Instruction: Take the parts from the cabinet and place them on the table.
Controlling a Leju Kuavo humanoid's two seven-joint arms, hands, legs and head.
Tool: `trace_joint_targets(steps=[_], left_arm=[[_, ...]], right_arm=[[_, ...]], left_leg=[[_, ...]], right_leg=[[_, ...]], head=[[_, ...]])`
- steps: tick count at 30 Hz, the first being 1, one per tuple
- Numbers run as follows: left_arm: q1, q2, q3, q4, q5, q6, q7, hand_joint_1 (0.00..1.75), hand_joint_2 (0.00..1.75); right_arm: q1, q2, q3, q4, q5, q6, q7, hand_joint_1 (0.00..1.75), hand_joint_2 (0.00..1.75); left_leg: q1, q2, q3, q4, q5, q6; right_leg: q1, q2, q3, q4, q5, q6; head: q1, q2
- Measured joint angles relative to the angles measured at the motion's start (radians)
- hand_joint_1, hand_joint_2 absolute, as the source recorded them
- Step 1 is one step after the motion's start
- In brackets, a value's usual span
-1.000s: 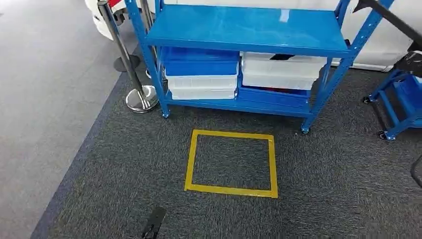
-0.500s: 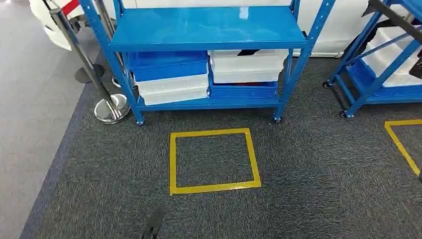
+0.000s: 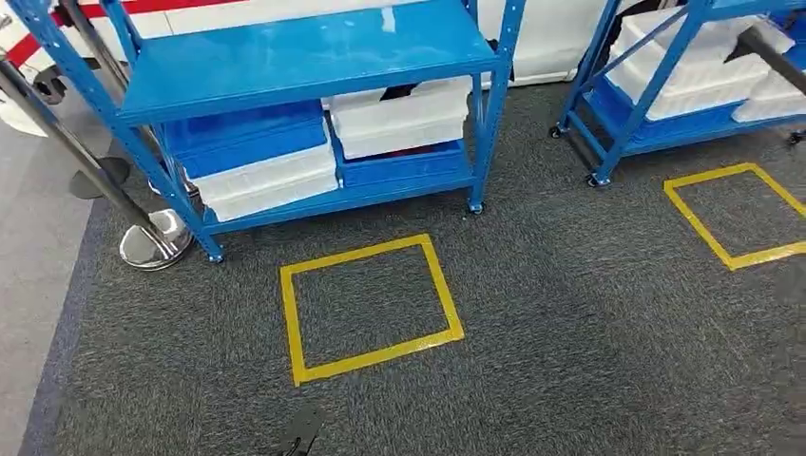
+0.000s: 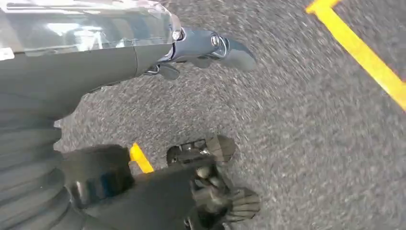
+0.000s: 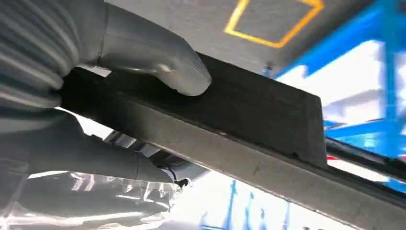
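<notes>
In the right wrist view my right hand [image 5: 119, 43] grips a long, flat, dark part [image 5: 249, 115], with the grey thumb pressed on its top face. The part's far end points toward a blue rack. My left hand [image 4: 210, 191] hangs over the grey carpet in the left wrist view, its dark fingers apart and holding nothing. Ahead in the head view stands the blue cabinet rack [image 3: 314, 57]. White bins [image 3: 399, 114] and blue bins [image 3: 247, 142] are stacked on its lower shelf.
A yellow tape square [image 3: 366, 309] marks the carpet in front of the rack. A second blue rack on wheels [image 3: 646, 95] with white bins stands at the right, with another yellow square [image 3: 737, 214] before it. A chrome stanchion post [image 3: 143, 242] stands at the left.
The whole head view has swung: the rack and the yellow square slid left. The second rack and second yellow square came into view on the right. The camera moved, not the things.
</notes>
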Motion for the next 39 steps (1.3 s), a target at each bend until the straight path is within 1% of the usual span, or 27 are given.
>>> trace_joint_targets(steps=[2, 3, 4, 6, 7, 8, 11, 12, 14, 15, 17, 18, 20, 22, 23, 24, 27, 28, 29, 30, 32, 33, 34, 36, 37, 38, 39], left_arm=[[0.002, 0.003, -0.001, 0.000, -0.010, -0.006, 0.007, 0.00, 1.75], [0.000, 0.004, -0.003, 0.000, -0.010, -0.007, 0.009, 0.00, 1.75], [-0.002, 0.004, -0.007, 0.000, -0.011, -0.009, 0.011, 0.00, 1.75], [-0.006, 0.006, -0.016, 0.000, -0.012, -0.011, 0.014, 0.00, 1.75], [-0.006, 0.009, -0.018, 0.000, -0.014, -0.011, 0.015, 0.00, 1.75], [-0.005, 0.014, -0.019, 0.000, -0.018, -0.013, 0.018, 0.00, 1.75], [-0.005, 0.014, -0.026, 0.000, -0.029, -0.013, 0.020, 0.00, 1.75], [-0.008, 0.016, -0.026, 0.000, -0.027, -0.010, 0.016, 0.00, 1.75], [-0.013, 0.019, -0.025, 0.000, -0.024, -0.008, 0.007, 0.00, 1.75], [-0.013, 0.019, -0.025, 0.000, -0.023, -0.006, 0.001, 0.00, 1.75], [-0.010, 0.023, -0.025, 0.000, -0.017, 0.003, -0.006, 0.00, 1.75], [-0.012, 0.024, -0.024, 0.000, -0.006, 0.007, -0.009, 0.00, 1.75], [-0.013, 0.025, -0.019, 0.000, 0.010, 0.008, -0.021, 0.00, 1.75], [-0.014, 0.026, -0.015, 0.000, 0.013, 0.006, -0.034, 0.00, 1.75], [-0.015, 0.030, -0.015, 0.000, 0.011, 0.006, -0.036, 0.00, 1.75], [-0.015, 0.028, -0.015, 0.000, 0.011, 0.008, -0.037, 0.00, 1.75], [-0.017, 0.029, -0.014, 0.000, 0.011, 0.013, -0.037, 0.00, 1.75], [-0.019, 0.028, -0.014, 0.000, 0.011, 0.012, -0.037, 0.00, 1.75], [-0.019, 0.028, -0.014, 0.000, 0.011, 0.013, -0.037, 0.00, 1.75], [-0.017, 0.028, -0.014, 0.000, 0.011, 0.013, -0.037, 0.00, 1.75], [-0.008, 0.029, -0.014, 0.000, 0.013, 0.013, -0.037, 0.00, 1.75], [-0.004, 0.029, -0.014, 0.000, 0.013, 0.013, -0.037, 0.00, 1.75], [-0.001, 0.029, -0.014, 0.000, 0.014, 0.013, -0.038, 0.00, 1.75], [0.005, 0.030, -0.013, 0.000, 0.014, 0.012, -0.041, 0.00, 1.75], [0.009, 0.030, -0.013, 0.000, 0.014, 0.010, -0.041, 0.00, 1.75], [0.012, 0.036, -0.013, 0.000, 0.014, 0.008, -0.041, 0.00, 1.75], [0.018, 0.040, -0.013, 0.000, 0.014, 0.006, -0.039, 0.00, 1.75]], right_arm=[[0.018, -0.008, -0.007, -0.012, 0.014, -0.001, 0.002, 1.75, 1.75], [0.025, -0.017, -0.008, -0.015, 0.020, -0.001, 0.002, 1.75, 1.75], [0.029, -0.028, -0.010, -0.019, 0.023, 0.001, 0.002, 1.75, 1.75], [0.039, -0.061, -0.021, -0.045, 0.023, 0.006, 0.002, 1.75, 1.75], [0.052, -0.074, -0.029, -0.062, 0.022, 0.006, 0.006, 1.75, 1.75], [0.059, -0.083, -0.036, -0.076, 0.021, 0.007, 0.007, 1.75, 1.75], [0.091, -0.100, -0.043, -0.106, 0.031, 0.013, 0.011, 1.75, 1.75], [0.096, -0.099, -0.046, -0.106, 0.046, 0.013, 0.009, 1.75, 1.75], [0.086, -0.085, -0.054, -0.095, 0.075, 0.007, 0.003, 1.75, 1.75], [0.076, -0.065, -0.055, -0.083, 0.087, -0.008, -0.001, 1.75, 1.75], [0.078, -0.017, -0.056, -0.049, 0.103, -0.040, -0.013, 1.75, 1.75], [0.086, -0.001, -0.056, -0.034, 0.108, -0.048, -0.021, 1.75, 1.75], [0.097, 0.027, -0.057, -0.014, 0.121, -0.055, -0.023, 1.75, 1.75], [0.096, 0.042, -0.063, -0.004, 0.127, -0.057, -0.025, 1.75, 1.75], [0.092, 0.050, -0.065, 0.002, 0.129, -0.060, -0.026, 1.75, 1.75], [0.091, 0.058, -0.066, 0.006, 0.130, -0.060, -0.027, 1.75, 1.75], [0.098, 0.069, -0.067, 0.022, 0.141, -0.061, -0.030, 1.75, 1.75], [0.101, 0.072, -0.068, 0.024, 0.146, -0.063, -0.031, 1.75, 1.75], [0.101, 0.076, -0.068, 0.026, 0.152, -0.067, -0.031, 1.75, 1.75], [0.100, 0.083, -0.068, 0.029, 0.155, -0.074, -0.026, 1.75, 1.75], [0.104, 0.101, -0.068, 0.034, 0.159, -0.079, -0.025, 1.75, 1.75], [0.108, 0.105, -0.068, 0.036, 0.164, -0.077, -0.026, 1.75, 1.75], [0.108, 0.109, -0.068, 0.038, 0.168, -0.073, -0.026, 1.75, 1.75], [0.106, 0.109, -0.071, 0.043, 0.172, -0.066, -0.025, 1.75, 1.75], [0.104, 0.108, -0.073, 0.045, 0.172, -0.064, -0.027, 1.75, 1.75], [0.105, 0.108, -0.075, 0.046, 0.170, -0.063, -0.031, 1.75, 1.75], [0.100, 0.106, -0.076, 0.048, 0.168, -0.062, -0.033, 1.75, 1.75]], left_leg=[[0.000, -0.012, -0.069, 0.154, -0.057, 0.002], [0.000, -0.013, -0.078, 0.171, -0.049, 0.005], [-0.001, -0.014, -0.066, 0.139, -0.019, 0.010], [-0.002, -0.037, 0.009, -0.032, 0.077, 0.026], [-0.001, -0.089, 0.042, -0.113, 0.112, 0.038], [0.006, -0.139, 0.050, -0.128, 0.102, 0.047], [-0.003, -0.102, 0.063, -0.153, 0.101, 0.043], [0.000, -0.081, 0.072, -0.175, 0.113, 0.048], [0.000, -0.051, 0.082, -0.206, 0.133, 0.055], [-0.002, -0.033, 0.081, -0.208, 0.135, 0.054], [-0.002, 0.003, 0.080, -0.207, 0.133, 0.052], [-0.001, 0.020, 0.079, -0.206, 0.132, 0.051], [0.000, 0.046, 0.079, -0.201, 0.128, 0.045], [0.001, 0.065, 0.077, -0.184, 0.116, 0.033], [-0.006, 0.073, 0.073, -0.182, 0.112, 0.026], [-0.010, 0.082, 0.073, -0.173, 0.106, 0.019], [-0.009, 0.108, 0.078, -0.174, 0.102, 0.004], [-0.003, 0.092, 0.073, -0.168, 0.091, -0.006], [0.002, 0.034, 0.062, -0.134, 0.065, -0.008], [0.003, 0.005, 0.033, -0.068, 0.026, -0.007], [0.001, -0.012, -0.051, 0.109, -0.048, -0.006], [0.001, -0.014, -0.080, 0.162, -0.057, -0.004], [0.000, -0.014, -0.086, 0.161, -0.036, 0.003], [-0.003, -0.024, -0.034, 0.028, 0.051, 0.019], [-0.005, -0.048, 0.008, -0.069, 0.103, 0.031], [-0.005, -0.115, 0.031, -0.130, 0.119, 0.046], [0.002, -0.139, 0.040, -0.143, 0.119, 0.049]], right_leg=[[0.004, 0.031, -0.004, 0.001, 0.002, -0.003], [0.006, 0.046, -0.004, 0.001, 0.003, -0.003], [0.008, 0.059, -0.004, 0.002, 0.003, -0.003], [0.011, 0.088, -0.003, 0.003, 0.004, -0.002], [0.008, 0.097, -0.003, 0.003, 0.005, 0.000], [0.009, 0.108, -0.008, 0.002, 0.008, 0.006], [-0.011, 0.157, -0.019, -0.007, 0.023, 0.032], [-0.005, 0.174, -0.019, -0.017, 0.032, 0.044], [-0.002, 0.050, -0.038, 0.015, 0.003, 0.043], [-0.001, 0.021, -0.067, 0.076, -0.035, 0.049], [-0.007, 0.001, -0.130, 0.223, -0.097, 0.061], [-0.011, -0.002, -0.145, 0.260, -0.102, 0.066], [-0.019, -0.011, -0.098, 0.191, -0.054, 0.073], [-0.021, -0.058, 0.009, 0.008, 0.006, 0.077], [-0.004, -0.083, 0.014, 0.003, -0.017, 0.064], [-0.004, -0.065, 0.009, -0.003, -0.008, 0.042], [0.001, -0.034, -0.001, 0.003, -0.010, 0.022], [-0.006, -0.025, 0.002, -0.001, -0.007, 0.012], [-0.005, -0.017, 0.001, -0.001, -0.007, 0.006], [-0.003, -0.009, 0.000, -0.001, -0.006, -0.001], [0.004, 0.020, -0.002, 0.000, -0.005, -0.008], [0.008, 0.035, -0.002, 0.000, -0.004, -0.009], [0.013, 0.053, -0.002, 0.000, -0.004, -0.009], [0.018, 0.082, 0.000, 0.001, -0.004, -0.009], [0.021, 0.097, 0.002, 0.001, -0.004, -0.009], [0.014, 0.106, 0.000, 0.001, -0.003, -0.008], [0.017, 0.119, -0.005, 0.002, 0.000, -0.002]], head=[[0.000, 0.000], [0.000, 0.000], [0.000, 0.000], [0.000, 0.000], [0.000, 0.000], [0.000, 0.000], [0.000, 0.000], [0.000, 0.000], [0.000, 0.000], [0.000, 0.000], [0.000, 0.000], [0.000, 0.000], [0.000, 0.000], [0.000, 0.000], [0.000, 0.000], [-0.001, 0.000], [0.000, 0.000], [-0.001, 0.000], [0.000, 0.000], [0.000, 0.000], [-0.001, 0.000], [0.000, 0.000], [0.000, 0.000], [0.000, 0.000], [0.000, 0.000], [0.000, 0.000], [0.000, 0.000]])
